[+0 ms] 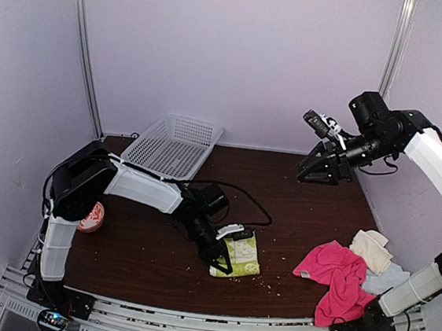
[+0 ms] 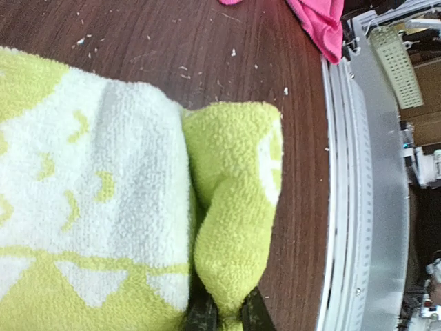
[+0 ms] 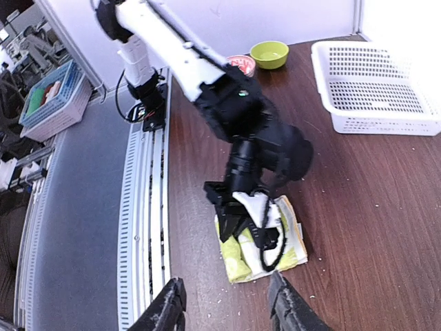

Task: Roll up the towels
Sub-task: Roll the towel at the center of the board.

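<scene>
A lime-yellow towel with a white pattern lies folded near the table's front edge, under my left gripper. In the left wrist view that gripper is shut, pinching a raised fold of the towel at its edge toward the front rail. My right gripper hangs high at the back right, open and holding nothing. Its wrist view looks down between its fingers at the left arm on the towel. A hot-pink towel, a cream one and a pale-blue one lie heaped at the front right.
A white perforated basket stands tilted at the back left. A red-and-white bowl sits by the left arm's base, and a green bowl shows beside it. A metal rail runs along the front edge. Crumbs dot the wood.
</scene>
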Controlling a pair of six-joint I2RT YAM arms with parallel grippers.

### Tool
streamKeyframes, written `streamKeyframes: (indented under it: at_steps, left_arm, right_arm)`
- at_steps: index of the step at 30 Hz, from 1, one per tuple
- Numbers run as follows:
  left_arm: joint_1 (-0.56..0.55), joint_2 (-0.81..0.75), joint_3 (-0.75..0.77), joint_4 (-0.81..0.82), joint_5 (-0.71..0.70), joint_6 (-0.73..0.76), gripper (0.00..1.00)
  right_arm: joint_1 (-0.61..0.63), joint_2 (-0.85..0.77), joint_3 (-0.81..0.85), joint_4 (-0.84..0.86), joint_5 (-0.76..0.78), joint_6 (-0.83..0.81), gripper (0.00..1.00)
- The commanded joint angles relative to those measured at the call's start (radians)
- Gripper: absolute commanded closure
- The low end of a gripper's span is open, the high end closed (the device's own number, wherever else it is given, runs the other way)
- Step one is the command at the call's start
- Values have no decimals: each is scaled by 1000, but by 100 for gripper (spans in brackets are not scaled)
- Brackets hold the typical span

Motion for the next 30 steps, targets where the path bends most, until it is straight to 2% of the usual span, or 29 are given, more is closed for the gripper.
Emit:
streamKeyframes:
  at_steps: [1, 4, 9, 12, 15, 19, 22, 30]
  left_arm:
    - [17, 123, 68, -131, 154, -48, 98]
    - [33, 157, 104, -152, 168, -61, 98]
    - [47, 169, 125, -178, 149, -69, 100]
    - [48, 170, 120, -181, 139, -73, 100]
    - [48, 170, 118, -181, 136, -80, 100]
    - [48, 166, 128, -178, 106, -82, 100]
    - [50, 168, 138, -177, 107, -84, 100]
    - [53, 179, 154, -177, 116, -88, 100]
  right_arm:
    - [89, -50, -89, -77, 48, -192, 58]
    - [217, -63, -190, -69, 197, -189, 63]
    - [371, -75, -416, 192, 530, -45, 76]
    - [417, -62, -506, 316, 645, -47, 75]
    - [453, -15, -558, 430, 687, -35, 67]
    - [503, 85, -563, 524, 652, -5, 64]
    - [558, 138, -572, 594, 703, -3, 61]
    - [590, 275, -575, 663, 754, -55, 58]
